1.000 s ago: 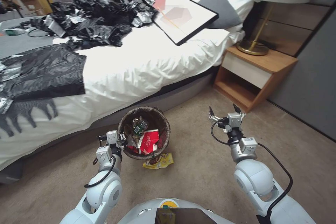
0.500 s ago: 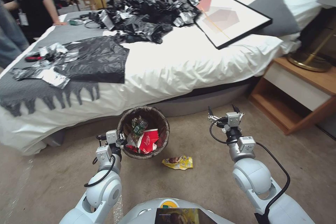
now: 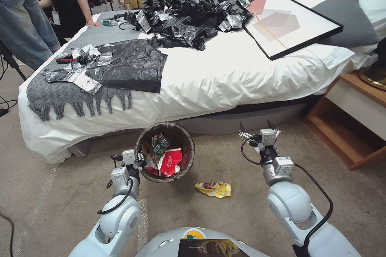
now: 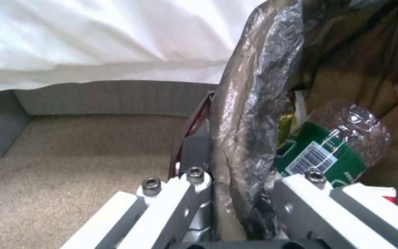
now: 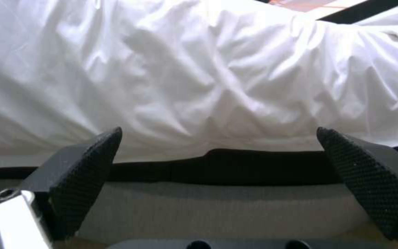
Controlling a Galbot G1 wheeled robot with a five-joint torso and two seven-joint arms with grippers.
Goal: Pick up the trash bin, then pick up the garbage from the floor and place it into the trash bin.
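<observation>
The trash bin (image 3: 192,148), round with a dark liner over its rim, hangs just above the carpet in front of the bed. My left gripper (image 3: 140,160) is shut on its near-left rim; the left wrist view shows the gripper (image 4: 236,186) clamping the crinkled liner (image 4: 254,103). Inside lie a green-labelled bottle (image 3: 161,144) (image 4: 332,148) and a red-and-white paper cup (image 3: 171,161). A yellow snack bag (image 3: 213,189) lies on the floor to the right of the bin. My right gripper (image 3: 257,126) (image 5: 219,138) hovers open and holds nothing, right of the bin, facing the bed's side.
The bed (image 3: 225,76) spans the view ahead, carrying black plastic bags (image 3: 132,64), a grey throw (image 3: 52,92) and a framed picture (image 3: 287,20). A wooden nightstand (image 3: 354,124) stands at the right. People stand beyond the bed's far left corner. Open carpet (image 3: 60,192) lies to the left.
The whole view has swung left, so the camera moved. The arms and the held bin keep their places in the picture. The snack bag now shows farther right of the bin.
</observation>
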